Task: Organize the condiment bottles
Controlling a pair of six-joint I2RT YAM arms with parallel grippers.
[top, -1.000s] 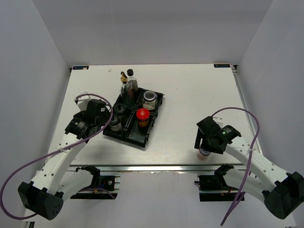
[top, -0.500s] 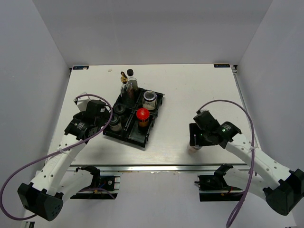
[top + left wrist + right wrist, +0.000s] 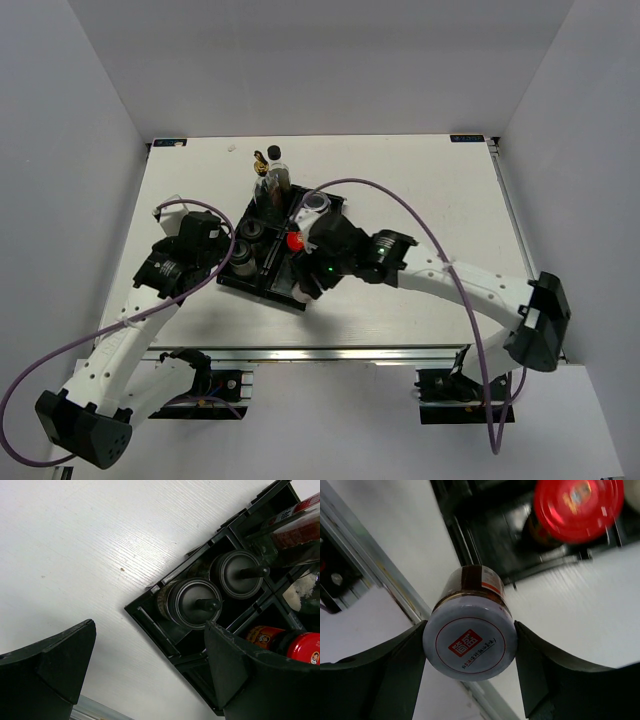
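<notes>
My right gripper (image 3: 470,635) is shut on a silver-lidded jar (image 3: 469,642) with a red logo on its lid. It holds the jar by the front corner of the black tray (image 3: 262,287), where the jar (image 3: 303,296) shows as a pale spot under my right gripper (image 3: 306,288). The tray holds a red-lidded jar (image 3: 296,240), another silver-lidded jar (image 3: 316,203), two black-capped bottles (image 3: 192,602) (image 3: 240,572), a dark bottle (image 3: 278,180) and a gold-capped bottle (image 3: 260,160). My left gripper (image 3: 149,630) is open at the tray's left corner, holding nothing.
The table's metal front rail (image 3: 370,570) runs in front of the held jar. The red-lidded jar (image 3: 577,505) stands in the tray compartment nearest the right gripper. The right arm reaches across the table's middle, and white walls enclose the table.
The right arm closed on the silver-lidded jar at the front right of the table and carried it left to the tray's front corner. The left arm has barely moved.
</notes>
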